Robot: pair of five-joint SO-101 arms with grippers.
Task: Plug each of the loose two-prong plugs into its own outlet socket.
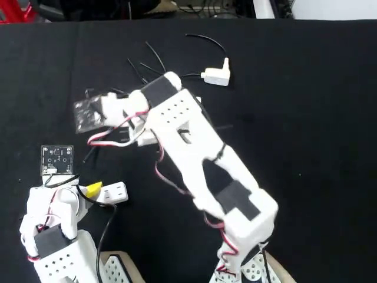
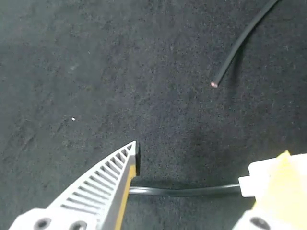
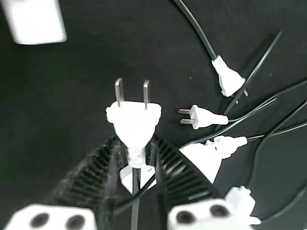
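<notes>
High view shows two arms on a black cloth table (image 1: pixel 306 88). The right gripper (image 3: pixel 135 143) is clamped on one white two-prong plug (image 3: pixel 133 120), left of the table's middle. At least four loose plugs (image 3: pixel 201 116) lie near it, trailing black leads. The left gripper (image 2: pixel 208 153) sits spread open by the front-left corner with a cable (image 2: pixel 187 190) crossing the gap and one white socket (image 1: pixel 115 193) just beside it. One small board (image 1: pixel 57 160) lies near the left edge, print too small to read.

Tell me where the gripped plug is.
In the right wrist view, the plug is pinched in the right gripper, prongs outward, between the white block and the loose plugs.
</notes>
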